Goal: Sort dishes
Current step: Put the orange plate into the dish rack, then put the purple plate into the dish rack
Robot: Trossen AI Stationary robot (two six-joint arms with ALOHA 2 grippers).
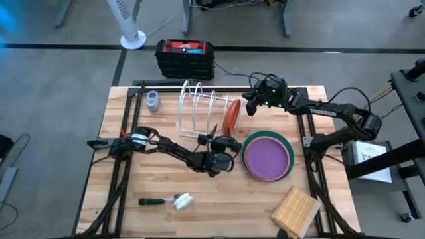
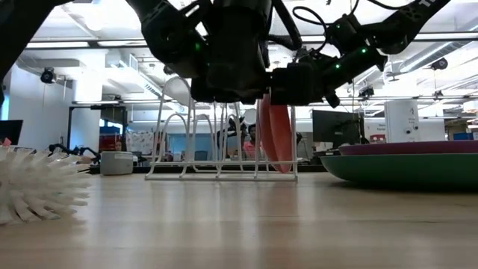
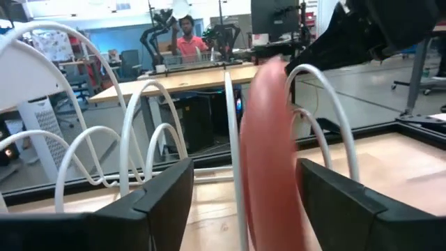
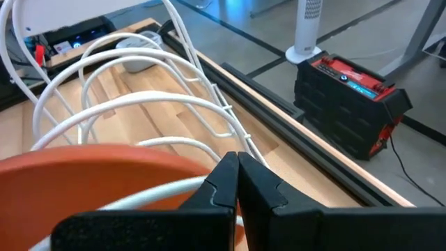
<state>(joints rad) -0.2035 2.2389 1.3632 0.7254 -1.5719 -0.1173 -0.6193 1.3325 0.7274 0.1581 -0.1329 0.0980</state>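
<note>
Rack (image 1: 202, 109), plates, brush on table (image 1: 133, 219)

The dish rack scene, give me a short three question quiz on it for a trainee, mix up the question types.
1. True or false: the orange plate stands on edge in the white wire rack.
2. Multiple choice: what lies inside the teal-green plate? A) the brush B) the purple plate C) the wooden block
3. Short answer: which gripper has its fingers spread either side of the orange plate?

Key
1. True; it is upright between the rack's wires.
2. B; the purple plate rests in it, while the brush and wooden block lie apart on the table.
3. The left gripper; the right gripper, shut, is beside the plate's rim.
</note>
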